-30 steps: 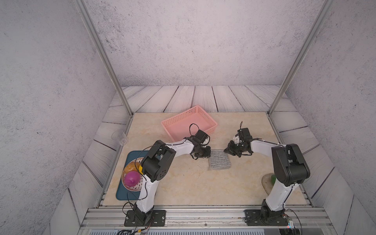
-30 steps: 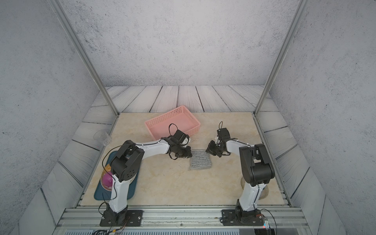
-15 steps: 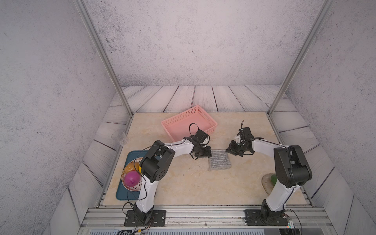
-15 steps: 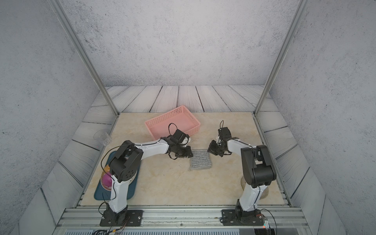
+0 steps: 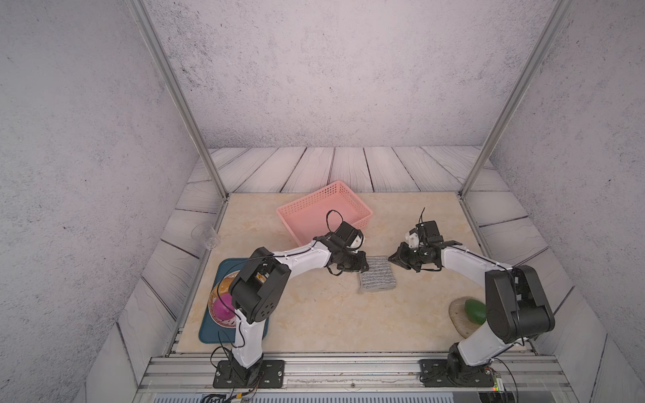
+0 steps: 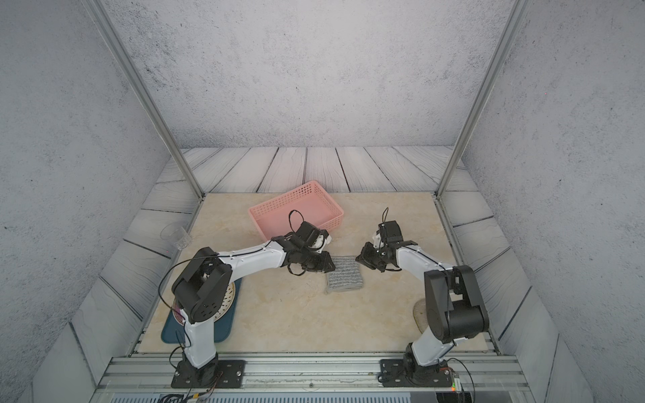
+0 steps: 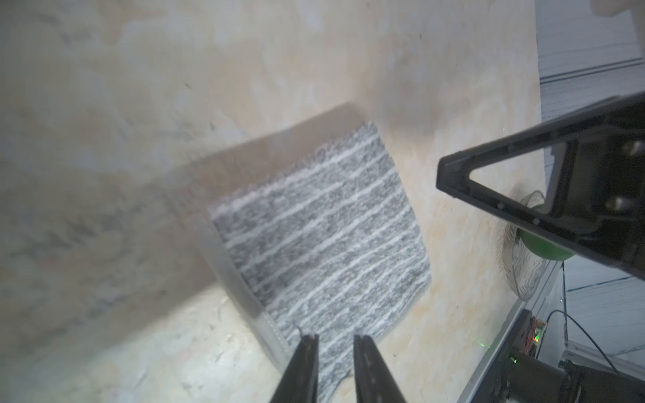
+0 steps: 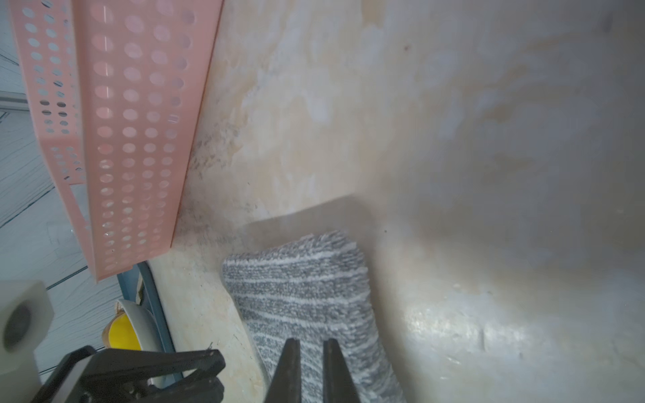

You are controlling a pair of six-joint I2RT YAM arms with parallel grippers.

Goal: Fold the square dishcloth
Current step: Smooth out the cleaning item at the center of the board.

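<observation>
The square dishcloth (image 7: 321, 240) lies folded and flat on the tan table (image 7: 244, 69), with the left gripper (image 7: 335, 343) a little open over its back left corner and the right gripper (image 7: 544, 185) beside it.

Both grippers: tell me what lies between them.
The folded square dishcloth lies on the table between the left gripper and the right gripper, as both top views show.

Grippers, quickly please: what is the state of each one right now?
Left gripper: slightly open, holding nothing, tips by the square dishcloth.
Right gripper: only narrowly open, holding nothing, tips by the same cloth.
</observation>
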